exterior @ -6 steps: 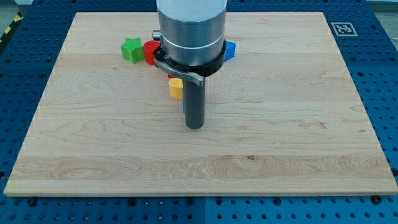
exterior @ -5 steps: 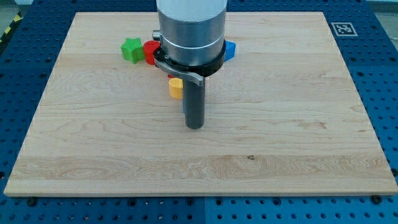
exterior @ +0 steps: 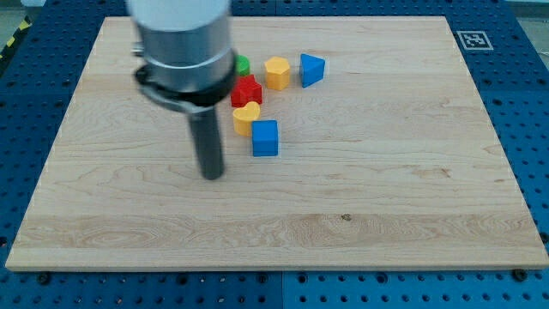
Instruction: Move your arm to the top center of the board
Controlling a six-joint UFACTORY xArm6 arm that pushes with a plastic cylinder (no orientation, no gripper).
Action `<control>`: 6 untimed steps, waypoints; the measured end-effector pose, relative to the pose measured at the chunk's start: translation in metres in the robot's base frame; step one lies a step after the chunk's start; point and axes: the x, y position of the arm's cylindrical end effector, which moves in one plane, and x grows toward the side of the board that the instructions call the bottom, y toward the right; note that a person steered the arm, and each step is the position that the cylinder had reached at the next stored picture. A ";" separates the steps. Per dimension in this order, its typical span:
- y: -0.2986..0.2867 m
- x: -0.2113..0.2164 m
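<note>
Shifted left: my tip now left of blue cube, yellow block; no pincer fitted.

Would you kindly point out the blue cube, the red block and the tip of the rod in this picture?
blue cube (exterior: 265, 138): camera view, on its front face.
red block (exterior: 247, 92): camera view, on its top.
my tip (exterior: 212, 176): camera view, at the rod's very end, left of the blue cube.

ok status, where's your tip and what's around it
My tip down on the board, left of centre, touching nothing. Blue cube and yellow block to its right. Top centre not reached.
</note>
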 end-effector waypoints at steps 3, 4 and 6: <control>-0.196 -0.060; -0.196 -0.100; -0.159 -0.206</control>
